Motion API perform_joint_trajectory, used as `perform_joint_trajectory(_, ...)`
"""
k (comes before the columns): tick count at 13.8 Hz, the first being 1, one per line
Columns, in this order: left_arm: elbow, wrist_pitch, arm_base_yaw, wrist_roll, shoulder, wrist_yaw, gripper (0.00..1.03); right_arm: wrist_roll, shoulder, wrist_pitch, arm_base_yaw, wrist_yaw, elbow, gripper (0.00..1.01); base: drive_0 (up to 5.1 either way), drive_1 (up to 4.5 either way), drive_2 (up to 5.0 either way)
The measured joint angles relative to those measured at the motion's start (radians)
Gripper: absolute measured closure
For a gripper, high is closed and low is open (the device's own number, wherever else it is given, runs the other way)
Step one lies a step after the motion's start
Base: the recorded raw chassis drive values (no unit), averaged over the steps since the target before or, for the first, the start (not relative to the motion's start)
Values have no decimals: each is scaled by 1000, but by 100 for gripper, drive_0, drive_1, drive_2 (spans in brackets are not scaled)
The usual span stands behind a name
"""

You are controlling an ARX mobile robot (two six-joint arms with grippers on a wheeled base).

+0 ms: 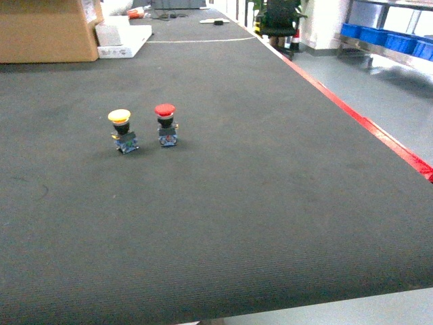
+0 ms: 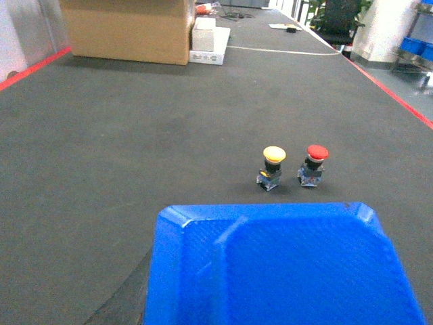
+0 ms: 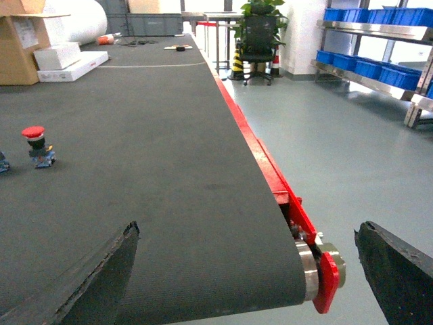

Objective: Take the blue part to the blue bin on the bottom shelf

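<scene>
The left tool (image 2: pixel 284 271) holds a blue part just short of the yellow pushbutton (image 1: pixel 122 130) and red pushbutton (image 1: pixel 166 124); the right tool (image 3: pixel 243 271) gapes wide.

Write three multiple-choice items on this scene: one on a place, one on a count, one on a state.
1. In the head view, the red-capped button stands where relative to the yellow-capped button?
A. To its right
B. To its left
C. On top of it

2. How many push buttons stand on the belt?
A. One
B. Two
C. Four

3. What state is the right gripper in?
A. Shut on a button
B. Shut on nothing
C. Open, holding nothing

Answers:
1. A, the red cap is on the right, beside the yellow one.
2. B, only these two show.
3. C, its fingers stand wide apart with only belt and floor between them.
</scene>
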Motion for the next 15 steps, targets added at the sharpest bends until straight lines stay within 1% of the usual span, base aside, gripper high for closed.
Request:
perform_joint_trajectory(6, 0, 0, 0, 0, 0, 0, 59, 0, 0, 0, 0, 0, 0, 3, 0, 0, 0)
perform_joint_trajectory(15, 0, 0, 0, 0, 0, 0, 59, 0, 0, 0, 0, 0, 0, 3, -164, -164, -164)
